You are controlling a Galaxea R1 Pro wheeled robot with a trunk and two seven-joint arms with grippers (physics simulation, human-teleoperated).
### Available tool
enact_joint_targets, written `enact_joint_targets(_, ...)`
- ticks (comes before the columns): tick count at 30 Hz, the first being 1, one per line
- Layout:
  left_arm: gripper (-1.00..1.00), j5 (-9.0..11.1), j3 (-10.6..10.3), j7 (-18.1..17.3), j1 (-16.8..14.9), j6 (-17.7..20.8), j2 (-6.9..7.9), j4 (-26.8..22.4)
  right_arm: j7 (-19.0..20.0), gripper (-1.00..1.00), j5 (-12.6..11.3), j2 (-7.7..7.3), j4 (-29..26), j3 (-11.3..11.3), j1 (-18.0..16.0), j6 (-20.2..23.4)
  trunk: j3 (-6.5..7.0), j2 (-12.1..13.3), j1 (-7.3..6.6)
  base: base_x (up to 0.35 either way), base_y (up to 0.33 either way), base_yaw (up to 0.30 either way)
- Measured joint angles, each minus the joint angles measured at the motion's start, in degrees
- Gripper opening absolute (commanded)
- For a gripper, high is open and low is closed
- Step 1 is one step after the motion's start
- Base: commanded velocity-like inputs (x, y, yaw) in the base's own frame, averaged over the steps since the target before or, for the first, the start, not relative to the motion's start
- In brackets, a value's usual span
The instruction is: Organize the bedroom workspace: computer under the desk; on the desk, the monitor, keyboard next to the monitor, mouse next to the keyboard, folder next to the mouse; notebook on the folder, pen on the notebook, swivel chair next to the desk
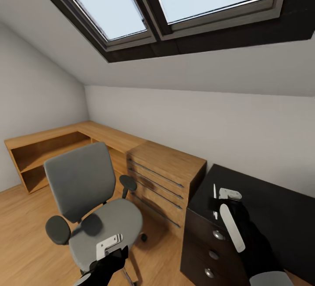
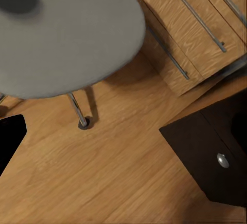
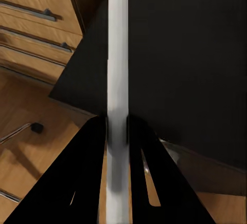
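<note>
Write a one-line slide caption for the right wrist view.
Right tool shut on the white pen, held above the black desk top beside the light-wood drawers.

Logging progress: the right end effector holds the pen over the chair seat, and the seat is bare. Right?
Not quite. The right end effector holds the pen over the desk, not the chair, as the right wrist view shows. The seat is indeed bare.

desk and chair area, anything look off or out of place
Nothing looks spilled or broken. The swivel chair stands upright on the wood floor, its seat bare. The desk top visible here is bare too. The one unusual thing: the right tool holds a thin white pen over the desk's corner, not lying flat anywhere.
</note>
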Motion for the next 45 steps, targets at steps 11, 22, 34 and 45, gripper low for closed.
enact_joint_targets(11,1.0,0.03,-0.04,-0.03,0.0,-0.14,0.06,4.3,-0.09,-1.0,0.01,0.06,-5.96,-2.15,3.85,0.02,0.0,0.0,0.0,0.0,0.0,-0.288)
enact_joint_targets(22,1.0,-1.14,-0.67,-0.34,0.0,-6.79,1.15,18.01,-0.15,-1.0,-0.01,0.12,-7.72,-2.74,4.47,0.25,0.0,0.0,0.0,0.0,0.0,-0.295)
enact_joint_targets(34,1.0,-1.16,-6.51,-0.39,0.06,-17.96,3.03,28.55,-0.23,-1.0,0.01,0.14,-9.94,-3.05,5.4,0.31,0.0,0.0,0.0,0.0,0.0,-0.168)
enact_joint_targets(45,1.0,-1.05,-7.01,-0.54,0.1,-24.79,3.22,30.39,-0.23,-1.0,0.0,0.19,-10.4,-5.04,5.5,0.39,0.0,0.0,0.0,0.0,0.0,-0.007)
